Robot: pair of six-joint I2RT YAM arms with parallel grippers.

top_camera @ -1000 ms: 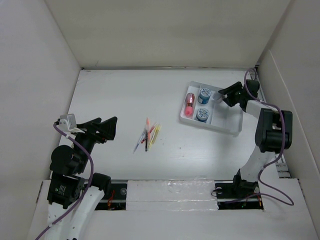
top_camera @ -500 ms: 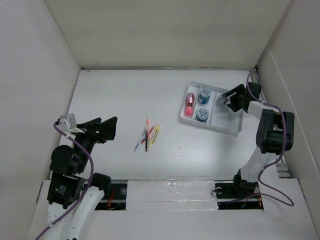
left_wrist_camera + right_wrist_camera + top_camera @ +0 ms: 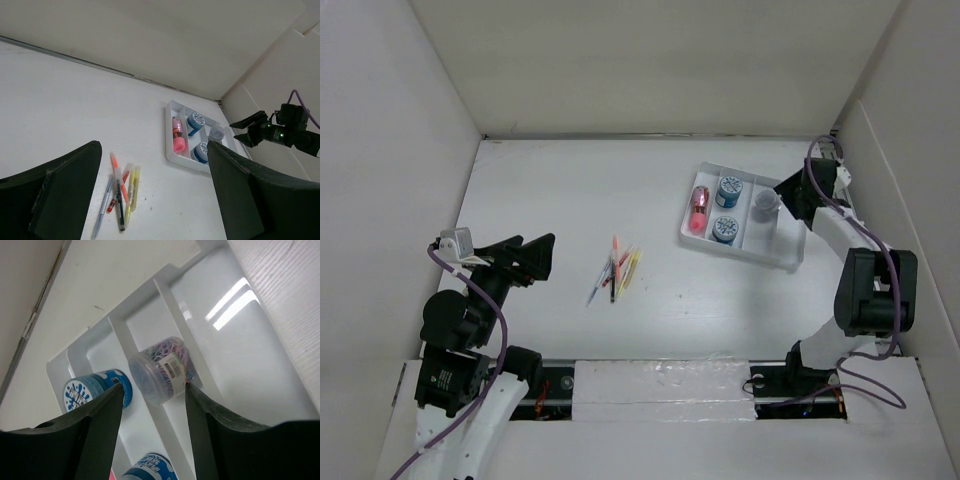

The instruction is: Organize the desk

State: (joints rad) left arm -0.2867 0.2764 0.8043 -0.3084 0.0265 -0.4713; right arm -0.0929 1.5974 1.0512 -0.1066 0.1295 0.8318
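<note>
While the tabletop (image 3: 550,190) is otherwise as it was a second ago, one thing has changed at its 2 o'clock corner. The white tray (image 3: 735,254) there now holds one more item. The right hand (image 3: 786,193), which was over the tray a second ago, has pulled back toward 3 o'clock, by the side wall. Its fingers stand partly apart and grip nothing. The left hand (image 3: 542,256) has not moved; it hangs at 8 o'clock, spread wide and empty.

What the right hand left behind is a clear jar of coloured paper clips (image 3: 766,203). The right wrist view shows it lying tilted against a divider, clear of both fingers. It sits just right of the two blue tubs (image 3: 729,190) and the pink item (image 3: 699,208), which occupy their own compartments.

That placement looks unfinished. The loose pens (image 3: 616,270), scattered near the tabletop's centre, are the smallest things in sight and seem to be what is still unsorted. They lie closer to the left hand, so it is probably best placed to collect them.
</note>
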